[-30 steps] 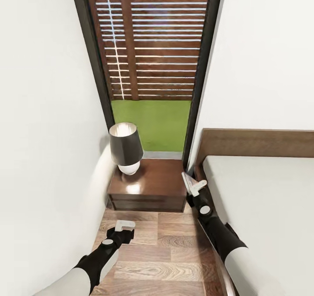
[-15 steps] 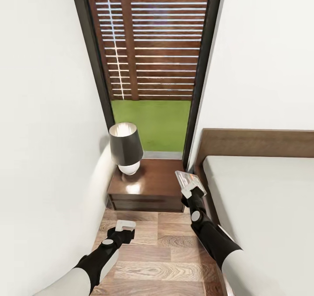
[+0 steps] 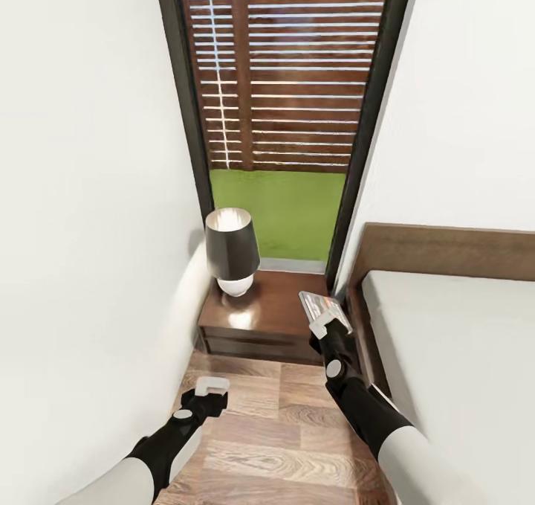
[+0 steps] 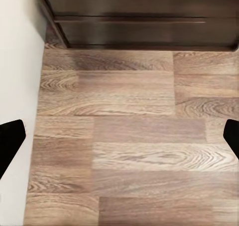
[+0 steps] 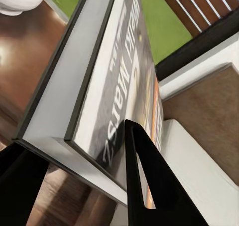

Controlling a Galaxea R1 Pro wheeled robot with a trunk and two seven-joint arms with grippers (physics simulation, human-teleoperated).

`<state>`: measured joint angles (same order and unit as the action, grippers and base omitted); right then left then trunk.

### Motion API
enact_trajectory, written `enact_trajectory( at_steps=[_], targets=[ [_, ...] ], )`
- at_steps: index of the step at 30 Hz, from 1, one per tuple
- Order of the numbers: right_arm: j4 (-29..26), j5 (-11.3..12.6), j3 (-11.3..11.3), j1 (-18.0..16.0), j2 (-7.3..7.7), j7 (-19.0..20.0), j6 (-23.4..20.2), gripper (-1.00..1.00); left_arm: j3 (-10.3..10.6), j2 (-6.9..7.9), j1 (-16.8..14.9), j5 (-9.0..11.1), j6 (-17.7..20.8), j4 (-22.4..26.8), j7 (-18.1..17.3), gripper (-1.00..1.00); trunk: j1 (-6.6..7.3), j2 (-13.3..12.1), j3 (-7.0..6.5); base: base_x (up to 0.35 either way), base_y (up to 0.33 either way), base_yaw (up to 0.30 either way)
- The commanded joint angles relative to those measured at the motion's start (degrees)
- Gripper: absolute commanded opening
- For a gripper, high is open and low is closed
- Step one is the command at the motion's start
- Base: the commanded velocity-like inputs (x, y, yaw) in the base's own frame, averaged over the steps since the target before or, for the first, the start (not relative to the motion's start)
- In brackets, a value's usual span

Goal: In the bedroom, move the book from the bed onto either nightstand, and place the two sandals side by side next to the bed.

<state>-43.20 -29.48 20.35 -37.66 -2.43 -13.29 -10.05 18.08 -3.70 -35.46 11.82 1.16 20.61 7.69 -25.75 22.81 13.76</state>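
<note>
Book (image 3: 321,309) pinched in the right gripper (image 3: 327,328), long axis running away from the fingers toward the window (image 3: 286,118), cover tilted, far end over the near right corner of the nightstand (image 3: 264,319). Black fingers (image 5: 144,181) clamped on both faces. Right arm stretched forward beside the bed (image 3: 453,356). Left gripper (image 3: 210,386) spread wide, low above the plank floor (image 4: 129,136), short of the nightstand's drawer front, lamp (image 3: 232,252) beyond.
</note>
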Motion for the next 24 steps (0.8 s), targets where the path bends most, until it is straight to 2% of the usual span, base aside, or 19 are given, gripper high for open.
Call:
enact_trajectory(
  at_steps=[1, 10, 18, 24],
  targets=[
    [-0.1, -0.6, 0.2, 0.0, 0.03, -0.2, -0.6, -1.00, 0.5, 0.03, 0.0, 0.6, -0.1, -0.1, 0.4, 1.00, -0.03, 0.1, 0.10, 0.000, 0.000, 0.121],
    [0.0, -0.4, 0.2, 0.0, 0.05, -0.2, -0.5, -1.00, 0.5, -0.02, 0.0, 0.8, -5.5, -5.9, 0.5, 1.00, -0.03, 0.1, 0.10, 0.049, 0.000, 0.040],
    [-0.1, -0.4, 0.1, 0.0, 0.05, -0.3, -0.6, -1.00, 0.4, -0.69, 0.0, 0.9, -7.7, -10.0, 0.5, 1.00, -0.03, 0.1, 0.10, 0.277, 0.000, 0.003],
    [-0.1, -0.4, 0.1, 0.0, 0.05, -0.3, -0.6, -1.00, 0.5, -1.40, 0.2, 0.9, -7.8, -10.9, 0.4, 1.00, -0.03, 0.1, 0.10, 0.324, 0.000, 0.000]
  ],
)
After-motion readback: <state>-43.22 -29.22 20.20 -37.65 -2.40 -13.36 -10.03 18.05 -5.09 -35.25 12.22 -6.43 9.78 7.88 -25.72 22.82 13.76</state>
